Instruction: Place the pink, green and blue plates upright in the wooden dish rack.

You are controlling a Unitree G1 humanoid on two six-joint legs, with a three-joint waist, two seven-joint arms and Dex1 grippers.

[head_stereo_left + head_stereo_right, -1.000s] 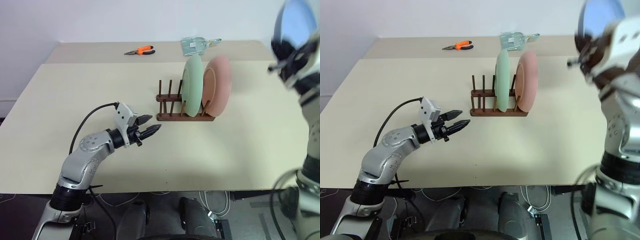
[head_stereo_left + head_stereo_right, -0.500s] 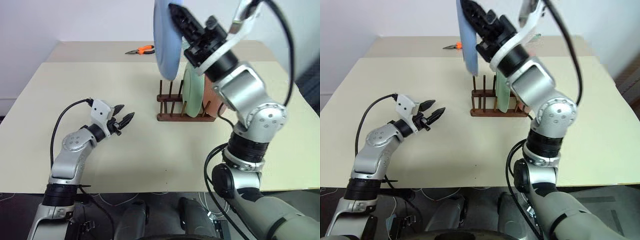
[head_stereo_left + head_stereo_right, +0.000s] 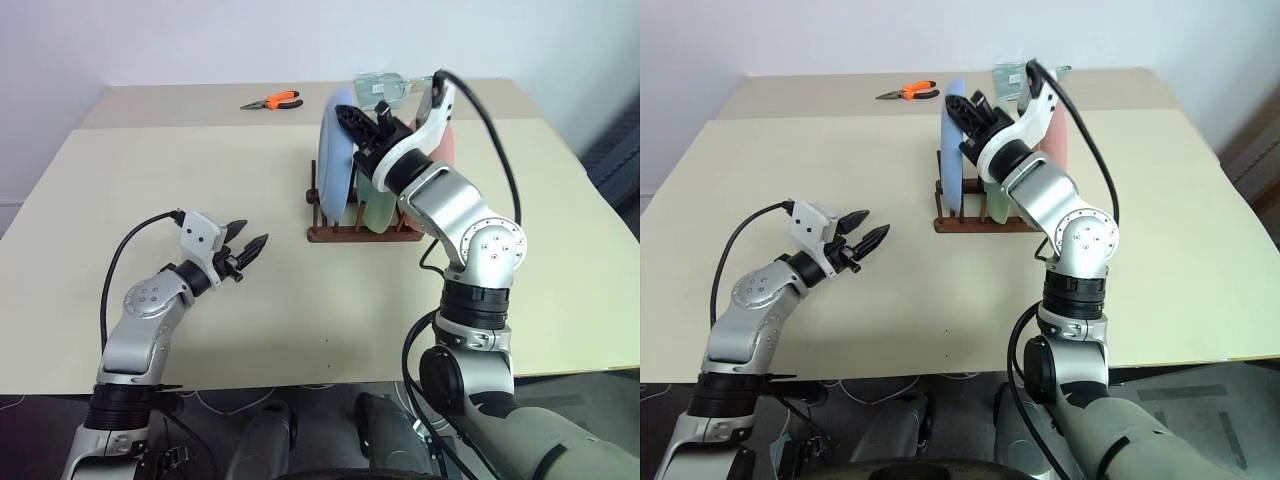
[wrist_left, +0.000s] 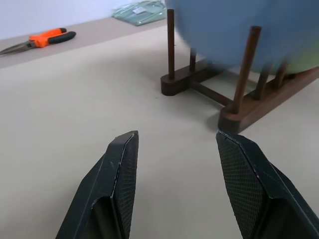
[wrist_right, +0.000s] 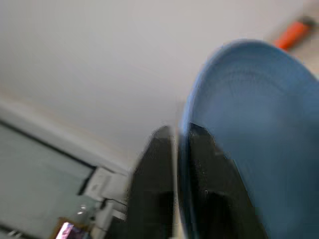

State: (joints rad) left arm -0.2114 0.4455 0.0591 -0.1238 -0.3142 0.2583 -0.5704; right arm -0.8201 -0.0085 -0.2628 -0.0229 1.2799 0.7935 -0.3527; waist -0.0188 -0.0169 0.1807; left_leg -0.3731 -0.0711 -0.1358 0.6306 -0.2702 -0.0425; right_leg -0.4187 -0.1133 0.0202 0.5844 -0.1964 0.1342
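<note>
Left eye view: I see the blue plate [image 3: 335, 160] standing on its edge at the left end of the wooden dish rack [image 3: 345, 232], down between the thin pegs. My right gripper [image 3: 358, 125] is at the plate's top rim. In the right wrist view its two black fingers [image 5: 154, 184] sit one on each side of the plate's edge with only a thin gap, so it looks pinched on the blue plate, though that view is blurry.

Just behind the right gripper stands the green plate [image 3: 378, 205], also upright in the rack. Past that is the pink plate [image 3: 447, 145], mostly hidden by my right arm.

My left gripper [image 3: 245, 252] is well off to the left of the rack, low over the bare table [image 3: 150, 170]. It points toward the rack. Its two fingers [image 4: 119, 184] are spread apart with nothing between them. In the left wrist view, the rack's near end and pegs are straight ahead of it, with the blue plate above.

Far behind the left gripper, at the back of the table, lie orange-handled pliers [image 3: 272, 100]. A clear packet [image 3: 385, 88] lies behind the rack.
</note>
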